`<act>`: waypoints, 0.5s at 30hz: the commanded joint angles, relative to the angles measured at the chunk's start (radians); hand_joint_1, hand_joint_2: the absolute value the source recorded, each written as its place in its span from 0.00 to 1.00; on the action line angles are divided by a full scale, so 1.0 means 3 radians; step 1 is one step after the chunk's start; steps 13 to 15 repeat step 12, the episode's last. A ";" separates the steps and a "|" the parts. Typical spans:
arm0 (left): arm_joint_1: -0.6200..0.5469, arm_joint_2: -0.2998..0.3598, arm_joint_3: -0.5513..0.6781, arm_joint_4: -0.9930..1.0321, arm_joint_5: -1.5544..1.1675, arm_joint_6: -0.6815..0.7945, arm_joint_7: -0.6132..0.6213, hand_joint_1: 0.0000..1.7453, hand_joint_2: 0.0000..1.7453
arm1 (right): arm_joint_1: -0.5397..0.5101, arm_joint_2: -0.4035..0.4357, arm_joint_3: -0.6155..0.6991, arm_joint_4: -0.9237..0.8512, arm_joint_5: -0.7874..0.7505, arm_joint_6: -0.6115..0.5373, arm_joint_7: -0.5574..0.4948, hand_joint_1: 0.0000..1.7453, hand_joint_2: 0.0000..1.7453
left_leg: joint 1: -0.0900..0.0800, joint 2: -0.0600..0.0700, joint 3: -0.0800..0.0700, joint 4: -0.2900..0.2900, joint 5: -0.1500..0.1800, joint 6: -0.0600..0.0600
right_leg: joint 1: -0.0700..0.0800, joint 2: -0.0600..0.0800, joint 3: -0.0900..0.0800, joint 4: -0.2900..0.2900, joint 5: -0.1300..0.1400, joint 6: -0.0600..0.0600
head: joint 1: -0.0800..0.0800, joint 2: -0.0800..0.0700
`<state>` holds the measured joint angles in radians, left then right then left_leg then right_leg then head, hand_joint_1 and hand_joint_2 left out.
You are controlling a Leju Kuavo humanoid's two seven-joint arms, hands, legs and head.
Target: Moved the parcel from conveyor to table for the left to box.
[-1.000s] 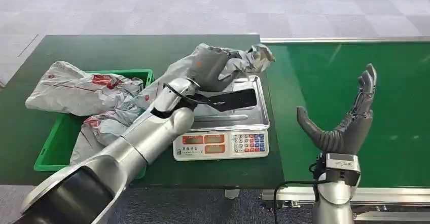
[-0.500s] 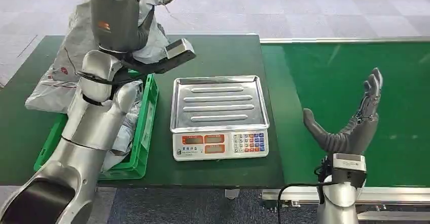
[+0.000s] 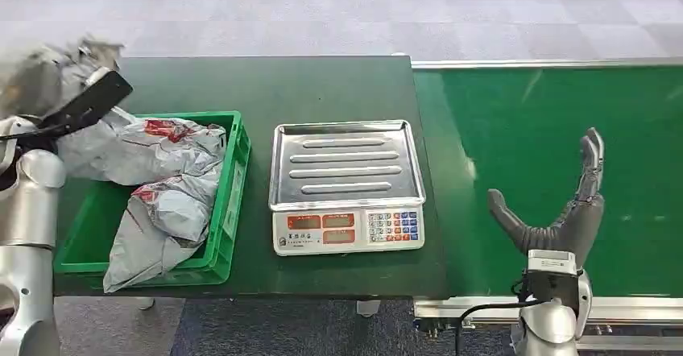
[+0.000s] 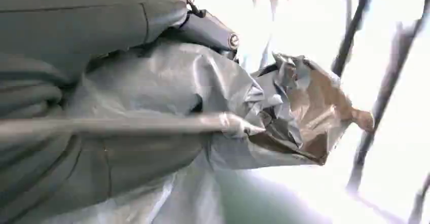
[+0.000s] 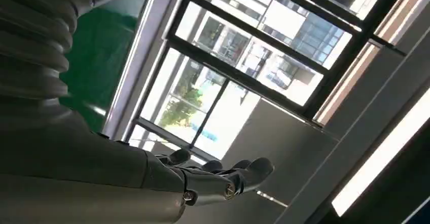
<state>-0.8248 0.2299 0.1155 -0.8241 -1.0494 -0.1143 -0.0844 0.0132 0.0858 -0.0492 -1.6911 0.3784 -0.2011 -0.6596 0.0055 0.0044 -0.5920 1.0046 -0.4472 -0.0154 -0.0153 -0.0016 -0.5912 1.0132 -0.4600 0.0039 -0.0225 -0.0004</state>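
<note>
Your left hand grips a grey parcel at the bench's far left, beyond the crate. Your right hand is open, empty, above the conveyor.

Grey carpet-tile floor lies beyond the dark green table; bright dark-framed windows show outside.

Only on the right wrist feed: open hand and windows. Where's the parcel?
Observer: The left hand grips a grey parcel, seen close up in the left wrist view.
Operator: Over the box?
Observer: Head view puts that parcel at the table's far left edge, beyond the green crate, which already holds two grey bags.
Operator: Scale free?
Observer: Yes, the scale tray is bare, and the right hand is held open over the conveyor.
</note>
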 commanded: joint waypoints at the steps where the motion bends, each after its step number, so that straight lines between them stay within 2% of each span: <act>1: -0.0141 0.0382 0.0013 0.1618 0.0398 -0.1042 -0.0637 1.00 1.00 | -0.0093 -0.0125 -0.0112 0.0316 -0.0048 -0.0037 0.0015 0.00 1.00 | 0.0002 0.0013 0.0013 -0.0008 0.0001 0.0002 | 0.0003 0.0016 0.0010 -0.0013 0.0006 0.0000 | 0.0000 0.0000; 3: -0.0089 0.0395 -0.0062 0.1529 0.0435 -0.1121 -0.0706 1.00 1.00 | -0.0103 -0.0122 -0.0097 0.0328 -0.0045 -0.0058 0.0015 0.00 1.00 | 0.0002 0.0016 0.0006 -0.0003 0.0000 -0.0002 | 0.0002 0.0020 0.0000 -0.0006 0.0007 -0.0003 | 0.0000 0.0000; 6: 0.0006 0.0409 -0.0059 0.1373 0.0747 -0.1498 -0.1137 1.00 1.00 | -0.0160 -0.0114 -0.0059 0.0381 -0.0045 -0.0040 0.0030 0.00 1.00 | 0.0002 0.0011 0.0009 -0.0005 0.0001 -0.0002 | 0.0001 0.0017 0.0004 -0.0008 0.0007 -0.0005 | 0.0000 -0.0001; 9: 0.0180 0.0423 -0.0188 0.1112 0.1174 -0.1772 -0.1390 1.00 1.00 | -0.0197 -0.0099 -0.0031 0.0423 -0.0024 -0.0036 0.0047 0.00 1.00 | 0.0001 0.0014 0.0009 -0.0007 0.0002 -0.0002 | 0.0001 0.0018 0.0002 -0.0008 0.0009 -0.0005 | 0.0000 0.0000; 10: 0.0217 0.0421 -0.0227 0.1049 0.1339 -0.1842 -0.1396 0.55 1.00 | -0.0205 -0.0104 -0.0024 0.0436 -0.0021 -0.0035 0.0050 0.00 1.00 | 0.0001 0.0014 0.0010 -0.0009 0.0003 -0.0002 | 0.0002 0.0018 0.0004 -0.0011 0.0011 -0.0005 | 0.0000 0.0000; 11: 0.0245 0.0418 -0.0262 0.0983 0.1435 -0.1851 -0.1409 0.38 1.00 | -0.0211 -0.0105 -0.0023 0.0447 -0.0019 -0.0038 0.0050 0.00 1.00 | 0.0001 0.0013 0.0007 -0.0006 0.0002 -0.0002 | 0.0001 0.0016 0.0002 -0.0008 0.0009 -0.0004 | 0.0000 0.0000; 12: 0.0272 0.0396 -0.0267 0.0888 0.1584 -0.1852 -0.1490 0.05 1.00 | -0.0210 -0.0102 -0.0026 0.0446 -0.0020 -0.0034 0.0047 0.00 1.00 | 0.0004 0.0010 0.0009 -0.0010 0.0005 -0.0001 | 0.0004 0.0013 0.0006 -0.0015 0.0012 -0.0004 | 0.0000 0.0000; 15: 0.0272 0.0396 -0.0267 0.0888 0.1584 -0.1852 -0.1490 0.05 1.00 | -0.0210 -0.0102 -0.0026 0.0446 -0.0020 -0.0034 0.0047 0.00 1.00 | 0.0004 0.0010 0.0009 -0.0010 0.0005 -0.0001 | 0.0004 0.0013 0.0006 -0.0015 0.0012 -0.0004 | 0.0000 0.0000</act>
